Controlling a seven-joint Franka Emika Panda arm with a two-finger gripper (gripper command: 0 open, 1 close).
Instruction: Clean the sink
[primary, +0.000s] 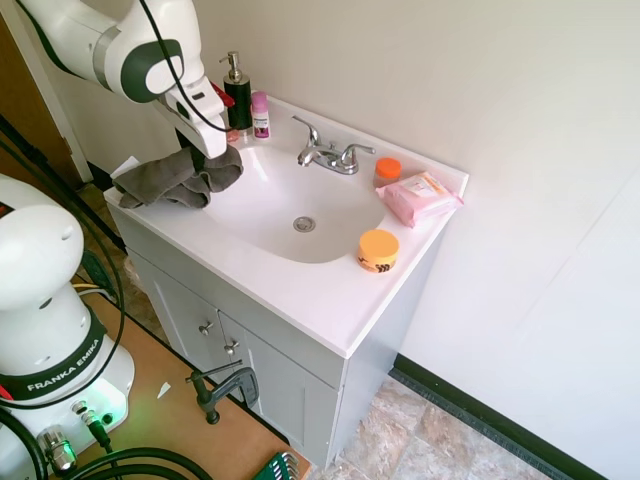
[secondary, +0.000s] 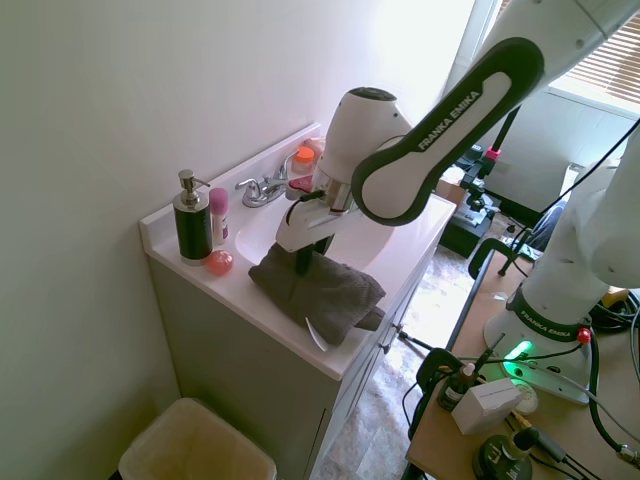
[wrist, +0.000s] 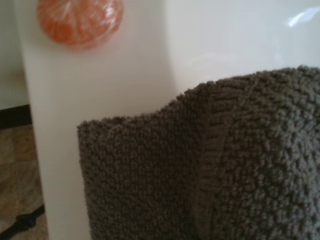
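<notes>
Grey towel (primary: 178, 178) beside sink (primary: 290, 205)

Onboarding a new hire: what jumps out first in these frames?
The white arm's gripper pressed down into a crumpled grey towel on the vanity top, at the basin's edge by the soap dispenser. Next, the glossy white sink with its chrome faucet. Then the bright orange-lidded jar and pink wipes pack beside the basin.
</notes>
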